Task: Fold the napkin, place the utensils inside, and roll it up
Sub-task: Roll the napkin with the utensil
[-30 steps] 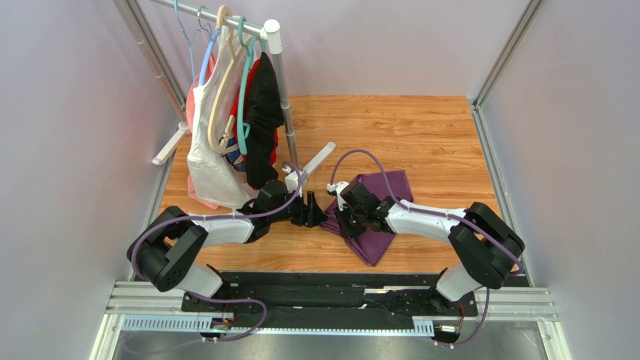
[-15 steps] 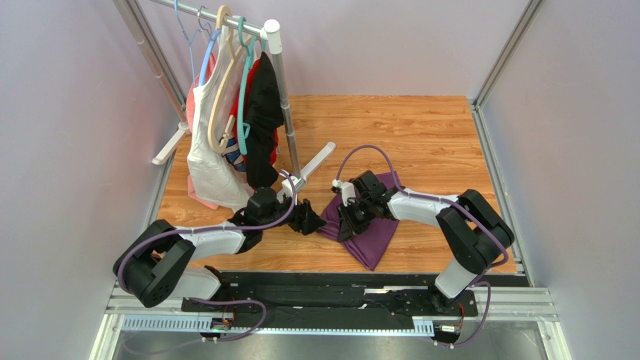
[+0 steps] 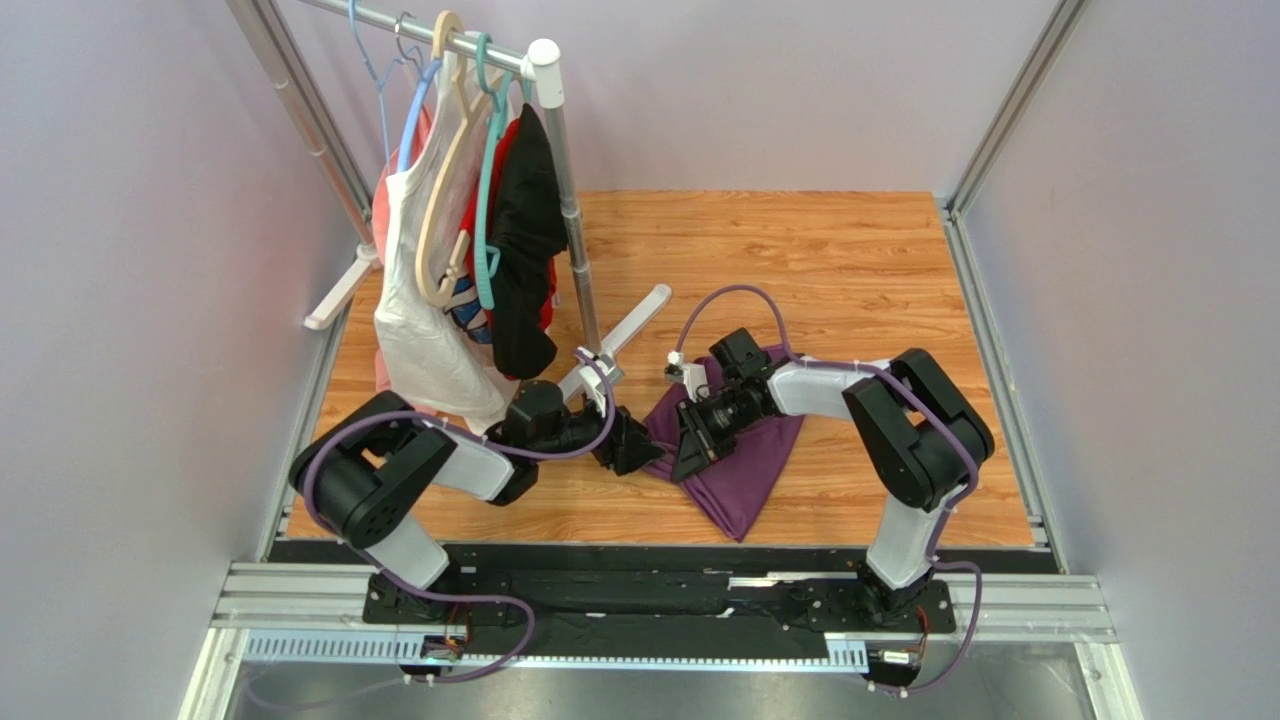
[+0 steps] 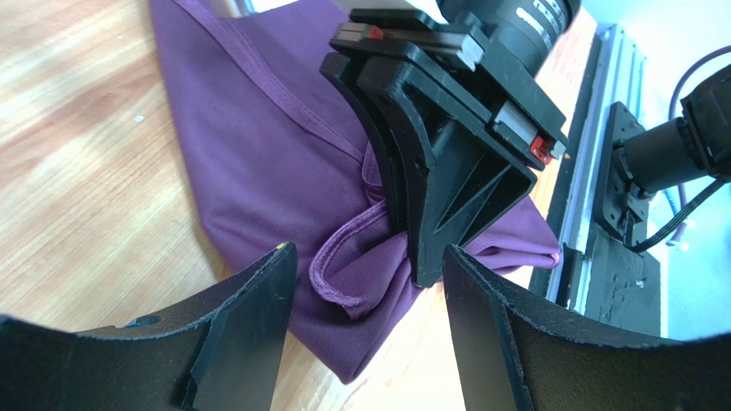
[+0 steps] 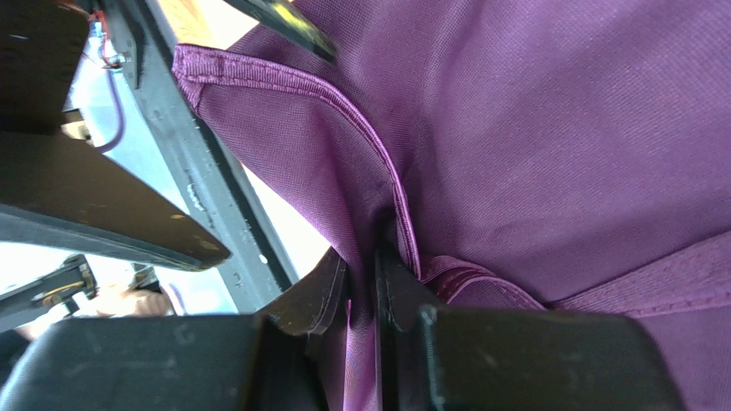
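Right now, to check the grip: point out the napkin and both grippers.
napkin [image 3: 748, 480]: top view, flat near part.
left gripper [image 4: 369, 257]: left wrist view, between its fingertips.
right gripper [image 5: 364, 278]: right wrist view, between its fingertips.

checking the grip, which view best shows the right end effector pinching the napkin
Left wrist view: the right end effector shows whole, clamped on a napkin fold. Right wrist view shows only its fingertips in cloth; top view shows it small.

Napkin [image 3: 751, 468] on tabletop [image 3: 842, 255], centre-right; right hand [image 3: 690, 449] on its left edge, left hand [image 3: 640, 450] just left of that; clothes rack [image 3: 553, 165] behind, far left
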